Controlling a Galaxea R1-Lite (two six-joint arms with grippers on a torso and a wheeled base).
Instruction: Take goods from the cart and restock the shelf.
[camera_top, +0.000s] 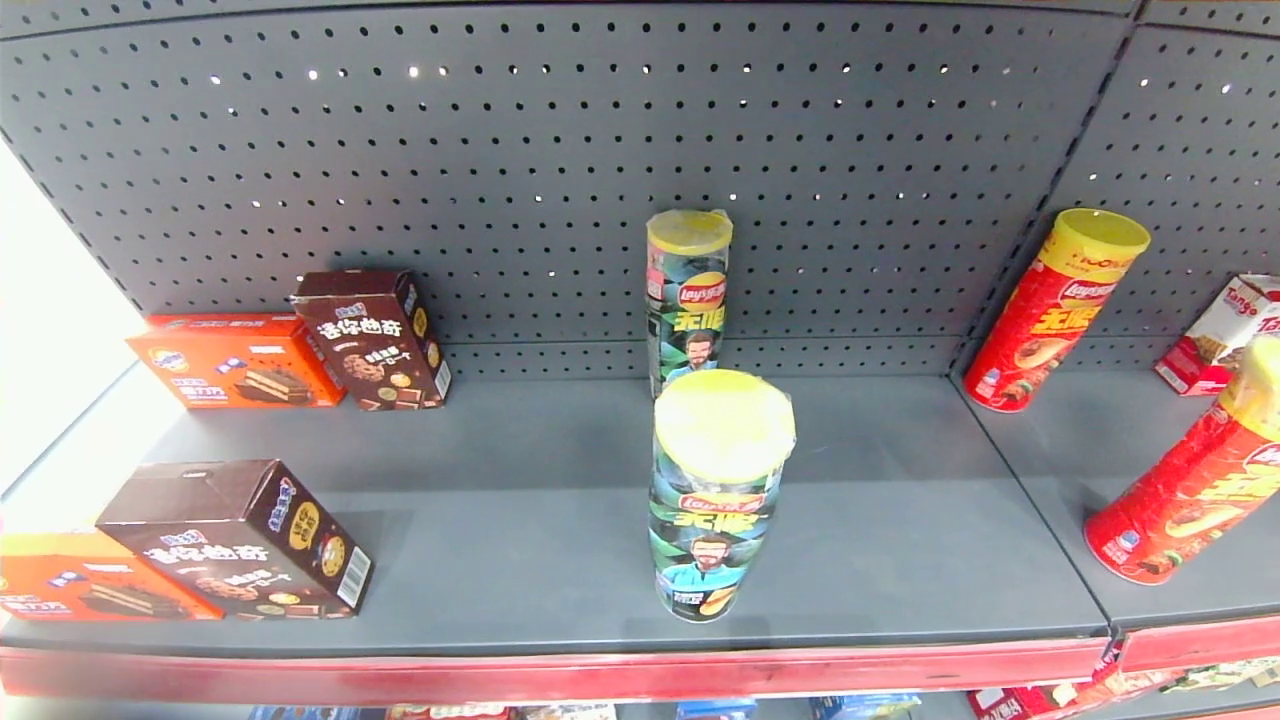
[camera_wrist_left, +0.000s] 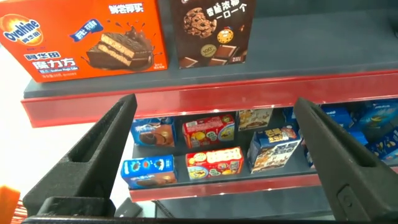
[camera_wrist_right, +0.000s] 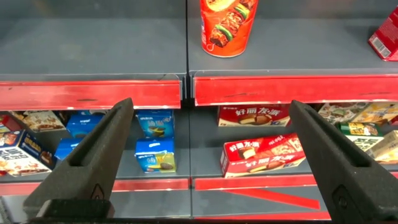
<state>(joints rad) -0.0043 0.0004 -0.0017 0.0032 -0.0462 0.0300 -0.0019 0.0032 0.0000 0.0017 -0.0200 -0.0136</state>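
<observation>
A dark grey metal shelf (camera_top: 900, 520) with a red front lip and a perforated back panel (camera_top: 560, 150) was seen from the head view. At the middle of the front edge stood a green-and-blue cylindrical chip can (camera_top: 715, 500) with a yellow plastic lid, upright, long axis vertical, lid up. A second matching can (camera_top: 688, 300) stood straight behind it against the back panel, its base hidden by the front one.

On the adjoining bay to the right stood two red cylindrical chip cans, one at the back (camera_top: 1055, 315) and one near the front edge (camera_top: 1190, 480). Both looked to lean outward; true tilt could not be told. The front one was cut off by the frame.

At the left end lay an orange cardboard wafer box (camera_top: 235, 360) and a brown cardboard cookie box (camera_top: 375, 340) at the back. Another brown box (camera_top: 240, 540) and a cut-off orange box (camera_top: 80, 590) sat at the front corner.

The left gripper (camera_wrist_left: 214, 102) hung below the front lip with its black fingers spread wide apart, facing the lower tiers of small snack boxes (camera_wrist_left: 208, 146). The head view caught mere slivers of these.

The right gripper (camera_wrist_right: 211, 104) was likewise spread apart before the lip. Beyond it stood the base of a red can (camera_wrist_right: 227, 28), its top cut off.
</observation>
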